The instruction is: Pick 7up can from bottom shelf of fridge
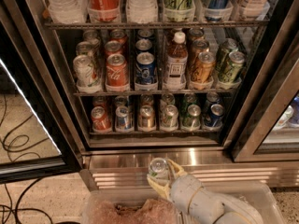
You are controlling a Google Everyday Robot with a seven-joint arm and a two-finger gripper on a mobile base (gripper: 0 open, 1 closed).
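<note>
My gripper (pixel 162 175) is low in the camera view, in front of the fridge's ribbed steel base (pixel 117 161). It is shut on the 7up can (pixel 159 166), a pale silvery can with a silver lid, held upright outside the fridge (pixel 56 78). The yellowish fingers (pixel 158 186) wrap the can's sides. The bottom shelf (pixel 154 131) sits above and behind the can. It carries a row of short cans: red, blue, gold, silver, green and dark blue.
The middle rack holds a brown bottle (pixel 175 62) among cans. The open glass door (pixel 28 125) stands at the left, with cables (pixel 14 146) on the floor below it. A clear bin (pixel 117 209) lies under my arm. Another door frame (pixel 275 106) is at the right.
</note>
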